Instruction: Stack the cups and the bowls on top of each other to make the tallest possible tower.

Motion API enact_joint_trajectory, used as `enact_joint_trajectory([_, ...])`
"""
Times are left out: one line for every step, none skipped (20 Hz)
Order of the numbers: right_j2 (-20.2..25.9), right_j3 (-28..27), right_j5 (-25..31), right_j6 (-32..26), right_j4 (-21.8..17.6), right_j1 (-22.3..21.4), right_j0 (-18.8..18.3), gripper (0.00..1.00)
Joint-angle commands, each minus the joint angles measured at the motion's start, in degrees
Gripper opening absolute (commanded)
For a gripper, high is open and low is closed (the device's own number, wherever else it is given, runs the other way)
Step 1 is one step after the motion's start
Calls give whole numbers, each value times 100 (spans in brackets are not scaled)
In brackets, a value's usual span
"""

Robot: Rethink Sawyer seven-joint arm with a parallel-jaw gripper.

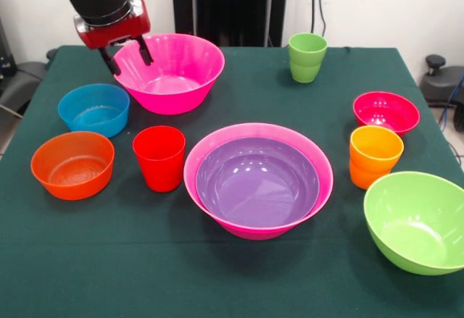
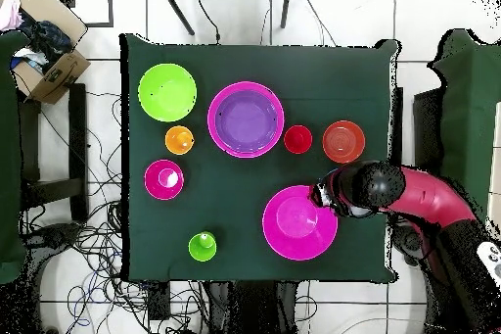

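- Tower so far only two pieces: purple bowl nested inside a large hot-pink bowl, near the middle of the table, toward the near edge in the front view.
- Second large hot-pink bowl standing alone at the far left, upright and empty.
- Gripper poised at that bowl's left rim, fingers parted and pointing down, one seemingly inside the wall and one outside; holding nothing yet, as far as can be judged.
- Overhead view confirms it: gripper right at the rim of the lone pink bowl.
- Step in hand, by the look of it: taking hold of this bowl by its rim.
- Next move likely calls for closing on the thin wall, lifting clear, then carrying toward the tower; same-sized bowl will not nest over the purple one neatly, so placement needs thought.
- Blue bowl sits just near-left of the gripper; red cup and orange-red bowl nearer still, both beside the travel path.
- Lime green bowl, orange cup, crimson bowl and green cup all loose on the right, not yet stacked.
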Motion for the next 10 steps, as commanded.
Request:
enact_joint_trajectory([-217,-189,273,198,-157,-83,214,100])
enact_joint_trajectory([-245,-211,286,199,-184,-93,235,100])
enact_joint_trajectory([-273,-222,290,193,-207,-101,243,100])
enact_joint_trajectory([-300,-223,278,207,-223,-114,259,100])
enact_joint_trajectory([-330,-233,271,225,-241,-117,279,100])
enact_joint_trajectory([-349,-222,244,246,-232,-103,291,100])
enact_joint_trajectory([-367,-211,218,267,-224,-89,303,100])
enact_joint_trajectory([-383,-191,134,307,-236,-54,313,100])
enact_joint_trajectory([-399,-172,51,347,-247,-20,322,100])
enact_joint_trajectory([-413,-166,-18,368,-259,27,330,100])
